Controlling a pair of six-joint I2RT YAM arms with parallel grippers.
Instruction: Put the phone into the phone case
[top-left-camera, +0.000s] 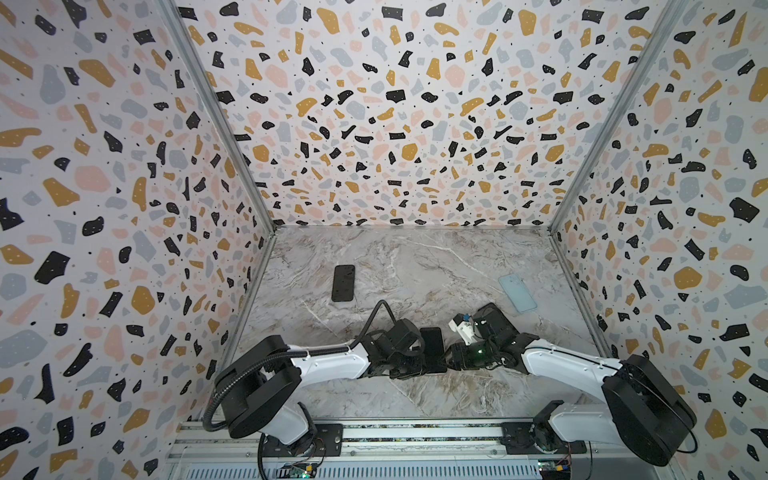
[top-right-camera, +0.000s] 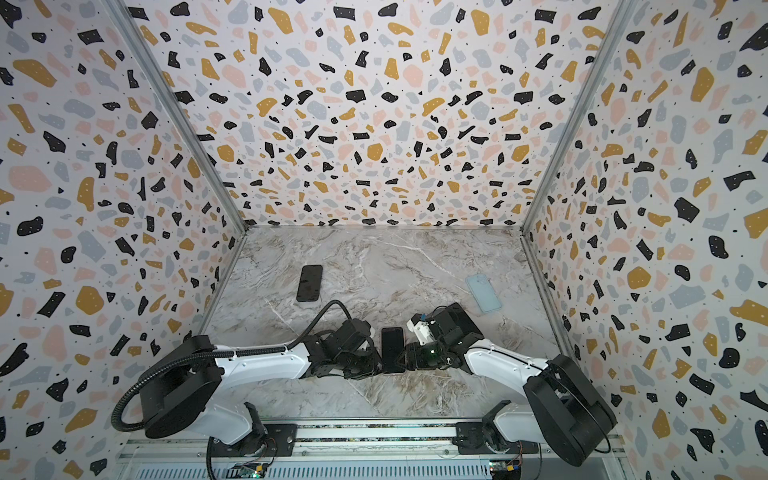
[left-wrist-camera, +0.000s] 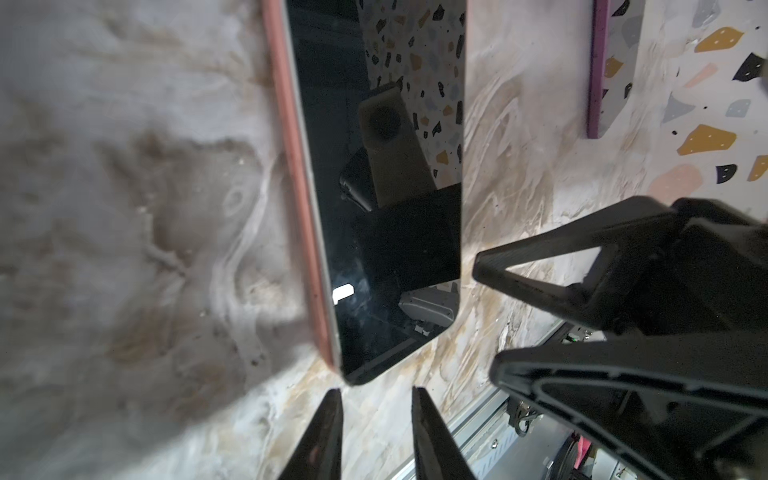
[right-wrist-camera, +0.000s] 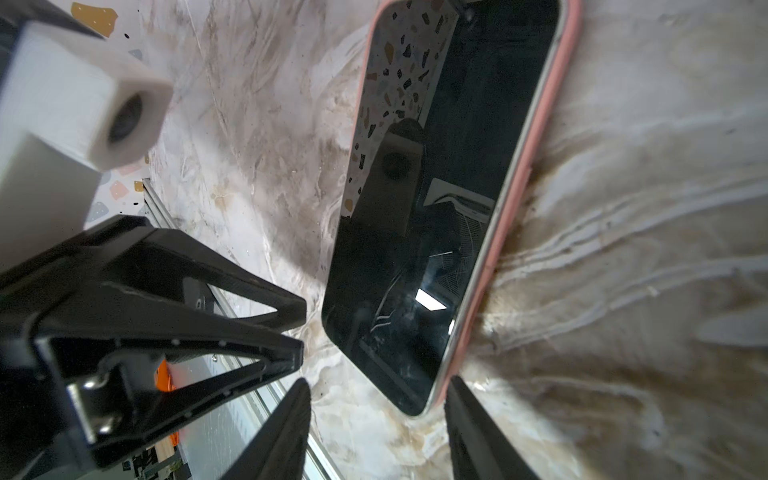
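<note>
Marbled grey-and-tan surface (top-left-camera: 415, 257) floors a booth walled in terrazzo print (top-left-camera: 374, 104). Close to the arm bases, the phone (top-left-camera: 432, 348) lies flat and screen up between the two grippers, its long sides facing them. Its glass is dark and glossy and mirrors the speckled walls and a wrist camera. A thin silver frame runs round it, and a pink case (right-wrist-camera: 536, 137) wraps its edges.

The left gripper (left-wrist-camera: 376, 392) has its jaws narrowly parted with only bare surface between them. Its tips sit just beside the phone's near corner.

The right gripper (right-wrist-camera: 379, 381) stands about half spread and clamps nothing. The phone's near corner lies between its tips, and one finger (right-wrist-camera: 461, 399) is right at the pink rim; I cannot tell whether it touches.

Farther out, beyond the left gripper and well apart from it, a second black phone (top-left-camera: 343, 283) lies flat. Beyond the right gripper rests a pale blue case (top-left-camera: 517, 291).
</note>
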